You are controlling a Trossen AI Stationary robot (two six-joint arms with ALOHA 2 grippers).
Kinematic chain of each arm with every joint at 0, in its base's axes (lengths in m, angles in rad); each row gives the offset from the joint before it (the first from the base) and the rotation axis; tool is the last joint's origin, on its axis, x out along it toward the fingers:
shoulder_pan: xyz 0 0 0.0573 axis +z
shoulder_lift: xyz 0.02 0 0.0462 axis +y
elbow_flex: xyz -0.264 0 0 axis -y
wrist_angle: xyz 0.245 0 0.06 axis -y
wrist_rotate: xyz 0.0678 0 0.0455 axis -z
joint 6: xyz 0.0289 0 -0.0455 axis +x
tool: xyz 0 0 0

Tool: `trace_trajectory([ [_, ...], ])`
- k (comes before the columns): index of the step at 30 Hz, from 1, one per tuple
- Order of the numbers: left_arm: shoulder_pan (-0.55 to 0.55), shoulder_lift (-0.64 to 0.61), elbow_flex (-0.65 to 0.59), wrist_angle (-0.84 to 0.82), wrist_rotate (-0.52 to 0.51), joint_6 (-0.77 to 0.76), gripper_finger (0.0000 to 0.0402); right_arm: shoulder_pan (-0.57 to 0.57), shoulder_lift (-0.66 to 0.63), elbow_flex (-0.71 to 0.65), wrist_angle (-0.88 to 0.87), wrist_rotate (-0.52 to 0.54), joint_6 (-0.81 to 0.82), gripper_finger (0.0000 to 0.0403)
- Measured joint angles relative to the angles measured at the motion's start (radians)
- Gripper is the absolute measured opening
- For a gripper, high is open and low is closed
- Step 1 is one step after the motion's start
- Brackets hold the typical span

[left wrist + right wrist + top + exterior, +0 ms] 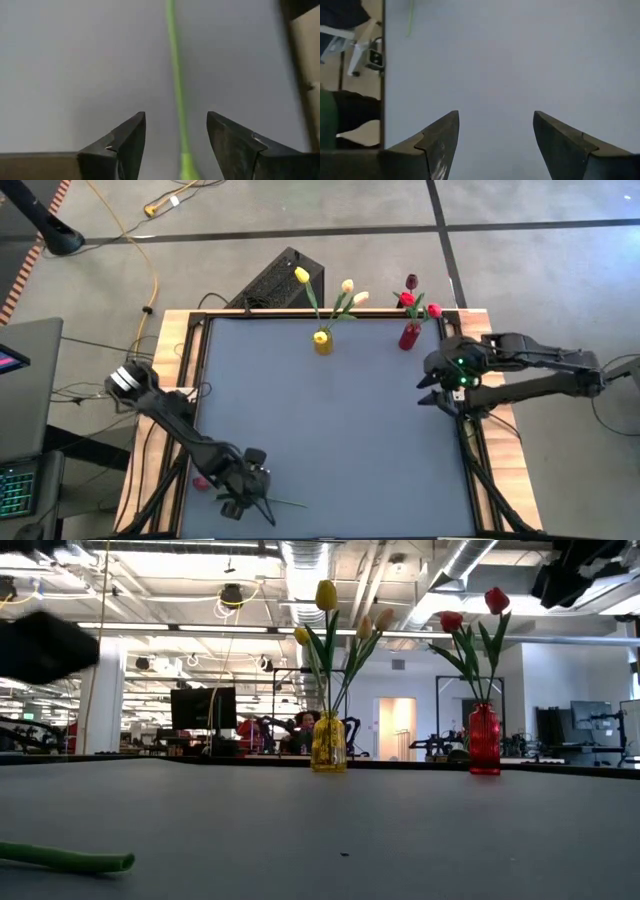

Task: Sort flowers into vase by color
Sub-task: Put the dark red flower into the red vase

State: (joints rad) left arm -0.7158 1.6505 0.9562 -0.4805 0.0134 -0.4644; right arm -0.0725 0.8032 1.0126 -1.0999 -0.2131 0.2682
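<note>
Now my left claw (176, 145) half open astride green stem (176, 90) at desk (340, 420) near-left corner, gripping nothing; thin stem could slip sideways on closing.

Table top (330, 430): matt grey, smooth, with a pale bare-wood rim (170, 360) at the frame's left and right. Yellow vase (329, 745) and red vase (484, 740), centre and right of the low view: glossy, see-through, glass-like. Stem (176, 95): smooth green plastic look. Left gripper (175, 145) and right gripper (495, 145): dark matt fingers, edges scuffed.
</note>
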Motion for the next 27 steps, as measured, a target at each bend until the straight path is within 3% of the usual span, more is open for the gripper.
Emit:
trace_trajectory([
  [7,-0.013,0.122,0.017,-0.03,0.007,0.034,0.0199,0.158,0.0,0.0,0.003,0.08,0.21,0.0282],
  [14,-0.076,0.128,0.016,-0.051,-0.049,0.038,0.0192,0.296,0.002,0.0,0.058,0.185,0.38,0.0282],
  [20,-0.161,0.131,0.012,-0.075,-0.161,-0.024,0.0126,0.39,0.002,0.0,0.132,0.288,0.466,0.0282],
  [25,-0.157,0.127,0.024,-0.086,-0.161,-0.011,0.003,0.425,0.002,0.0,0.202,0.331,0.478,0.0282],
  [27,-0.135,0.119,0.043,-0.098,-0.159,0.022,0.001,0.427,0.002,0.0,0.227,0.339,0.484,0.0282],
])
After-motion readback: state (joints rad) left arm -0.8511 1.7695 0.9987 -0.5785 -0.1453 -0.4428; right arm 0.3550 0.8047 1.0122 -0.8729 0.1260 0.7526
